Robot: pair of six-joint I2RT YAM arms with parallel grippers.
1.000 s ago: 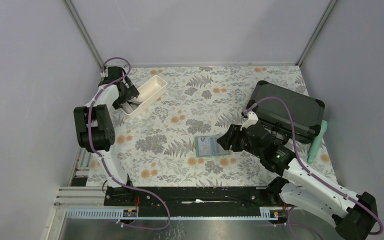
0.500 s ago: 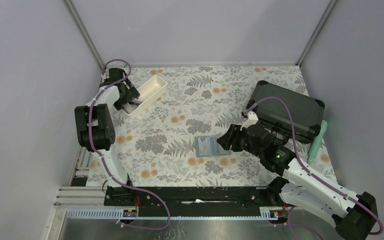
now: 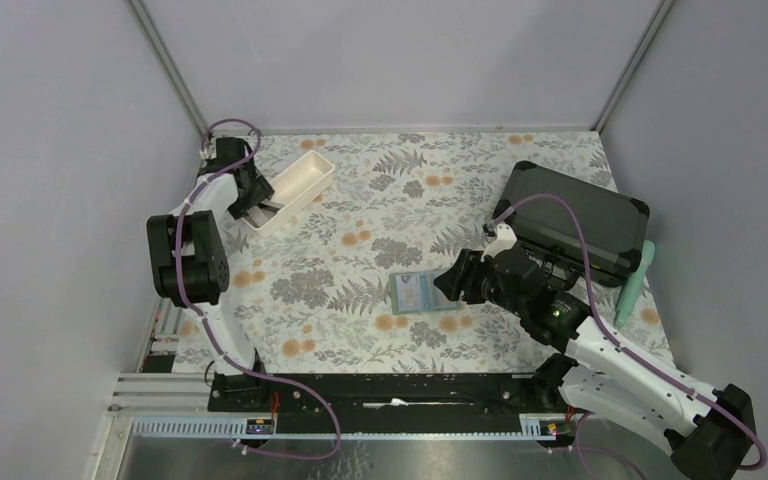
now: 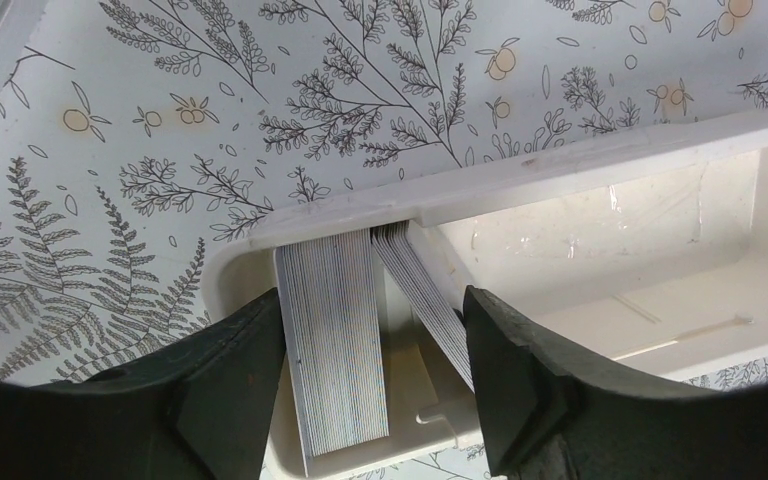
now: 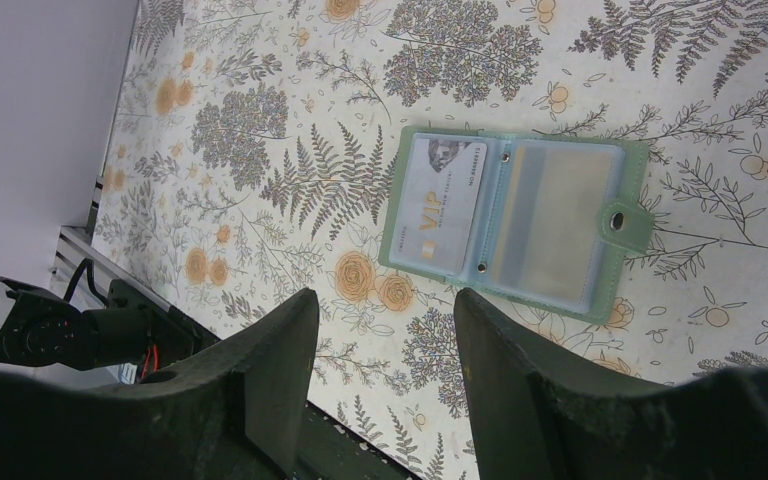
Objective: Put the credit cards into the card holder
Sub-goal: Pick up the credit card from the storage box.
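Observation:
The credit cards [image 4: 335,340] stand on edge as a thick pale stack in the near end of the white tray [image 4: 560,165], with a second, leaning bunch [image 4: 425,295] beside it. My left gripper [image 4: 372,300] is lowered over that end of the tray [image 3: 295,185] and straddles both bunches. Its jaws stand apart, and I cannot tell whether the pads press the cards. The sage-green card holder [image 5: 515,225] lies open on the cloth with a pale VIP card [image 5: 445,205] in one pocket. My right gripper [image 5: 385,300] hovers open and empty just beside the card holder [image 3: 412,292].
A large black hard case [image 3: 580,220] lies at the right rear. A teal-green stick-like object [image 3: 635,285] rests by the right wall. The left arm [image 3: 188,250] stands close to the left wall, and floral cloth covers the table.
The left gripper's jaws have narrowed around the cards and the wrist has stayed in place over the tray end. The right arm and the card holder have not moved.

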